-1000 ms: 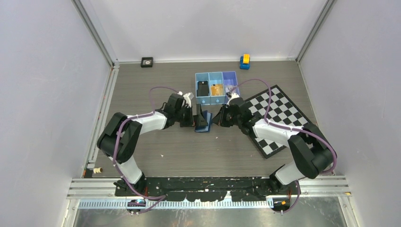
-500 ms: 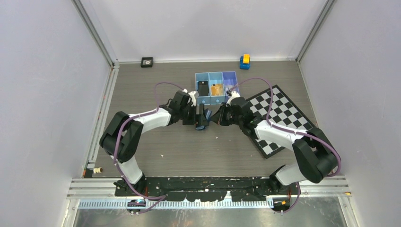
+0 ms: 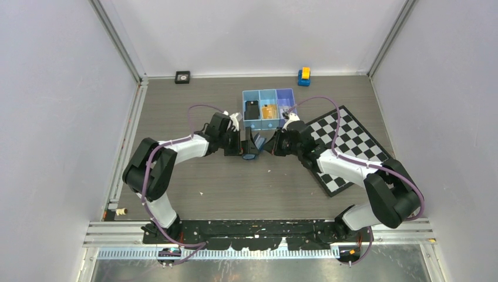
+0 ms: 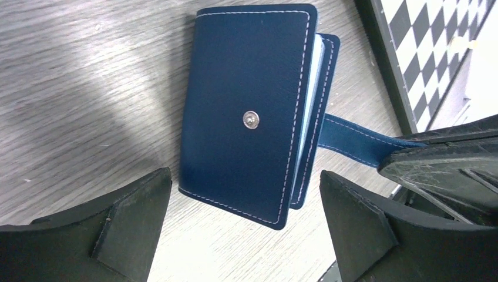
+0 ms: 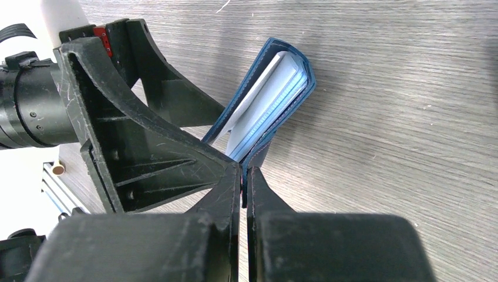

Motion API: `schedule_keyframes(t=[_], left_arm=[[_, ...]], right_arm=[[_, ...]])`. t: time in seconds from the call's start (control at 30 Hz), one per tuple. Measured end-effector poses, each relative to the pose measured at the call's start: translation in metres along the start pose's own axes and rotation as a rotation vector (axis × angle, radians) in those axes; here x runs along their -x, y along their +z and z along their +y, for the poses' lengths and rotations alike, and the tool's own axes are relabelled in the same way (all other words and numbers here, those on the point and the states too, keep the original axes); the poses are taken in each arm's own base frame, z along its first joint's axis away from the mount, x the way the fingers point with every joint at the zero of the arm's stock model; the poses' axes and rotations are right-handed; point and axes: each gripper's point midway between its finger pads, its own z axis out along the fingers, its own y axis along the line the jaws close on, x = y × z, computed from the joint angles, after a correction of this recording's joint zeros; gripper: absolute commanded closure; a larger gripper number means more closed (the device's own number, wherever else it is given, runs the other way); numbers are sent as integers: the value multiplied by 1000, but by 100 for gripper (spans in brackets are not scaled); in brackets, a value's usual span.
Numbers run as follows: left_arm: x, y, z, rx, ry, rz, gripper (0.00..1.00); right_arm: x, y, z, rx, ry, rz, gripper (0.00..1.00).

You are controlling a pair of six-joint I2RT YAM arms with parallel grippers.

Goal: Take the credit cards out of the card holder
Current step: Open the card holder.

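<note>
You have the card holder (image 3: 251,148) near the middle of the table (image 3: 194,170), upright on its edge, just in front of the tray (image 3: 264,124). The left gripper (image 3: 242,144) sits to its left with one finger on either side of it. The right gripper (image 3: 269,147) sits to its right, pinching the strap (image 4: 352,138) that sticks out from the holder's open side. In the tray, a card (image 3: 268,111) lies in the middle compartment and another item (image 3: 252,109) in the left one. The checkerboard (image 3: 358,138) lies to the right of the holder, under your right arm. Along the back wall, a small block (image 3: 303,76) sits behind and right of the tray, and a small square piece (image 3: 182,77) sits well to the left.
</note>
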Motion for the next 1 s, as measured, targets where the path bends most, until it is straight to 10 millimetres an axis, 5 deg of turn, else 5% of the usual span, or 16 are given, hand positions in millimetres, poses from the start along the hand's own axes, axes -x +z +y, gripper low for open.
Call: schedule_keyframes(t=[0.5, 0.87, 1.0], left_arm=[[3, 2, 3, -81, -80, -13, 22], [11, 2, 6, -88, -109, -26, 64], [20, 1, 3, -95, -98, -44, 78]], right_arm=[[-2, 0, 1, 10, -5, 9, 100], [-1, 0, 2, 11, -5, 9, 99], [1, 0, -4, -21, -4, -5, 89]])
